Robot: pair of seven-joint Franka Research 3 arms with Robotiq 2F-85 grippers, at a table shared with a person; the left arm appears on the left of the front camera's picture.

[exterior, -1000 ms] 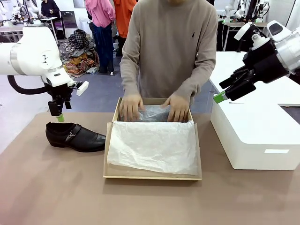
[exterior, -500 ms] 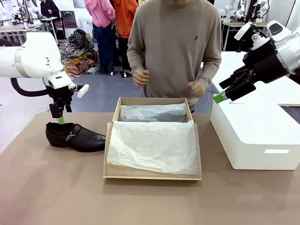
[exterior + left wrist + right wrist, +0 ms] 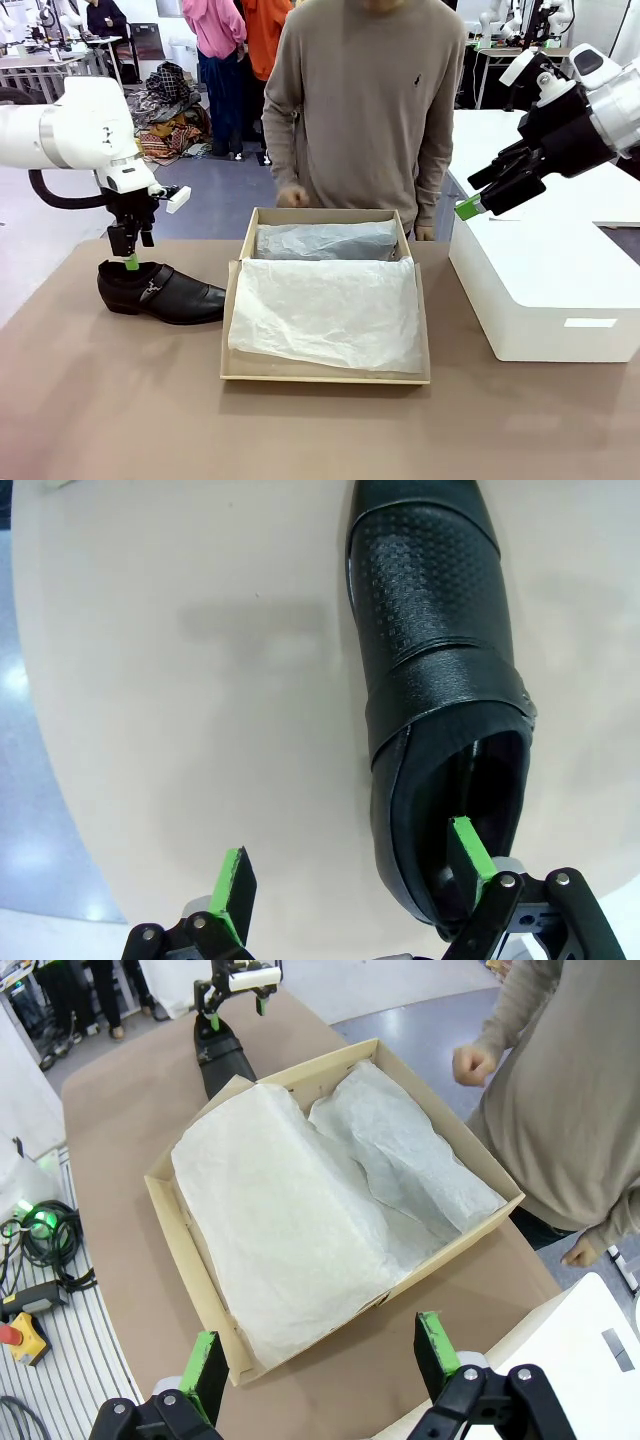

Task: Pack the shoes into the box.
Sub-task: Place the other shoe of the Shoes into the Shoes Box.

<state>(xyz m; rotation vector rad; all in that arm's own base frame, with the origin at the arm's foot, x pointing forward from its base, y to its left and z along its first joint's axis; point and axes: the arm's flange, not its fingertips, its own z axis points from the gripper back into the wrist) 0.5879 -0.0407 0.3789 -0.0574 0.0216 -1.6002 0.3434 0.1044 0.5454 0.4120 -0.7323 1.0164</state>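
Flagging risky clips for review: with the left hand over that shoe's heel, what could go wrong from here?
1. The open left hand straddles the heel rim of the shoe, one pad at the opening; a pinch on that glossy edge could slip or tip the shoe.
2. Loose tissue paper covers much of the box, so the shoe may crumple it.

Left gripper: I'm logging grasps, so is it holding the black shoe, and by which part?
Nothing is held. The left gripper stands open astride the heel rim of the glossy black leather shoe, one green pad over its opening, the other outside.
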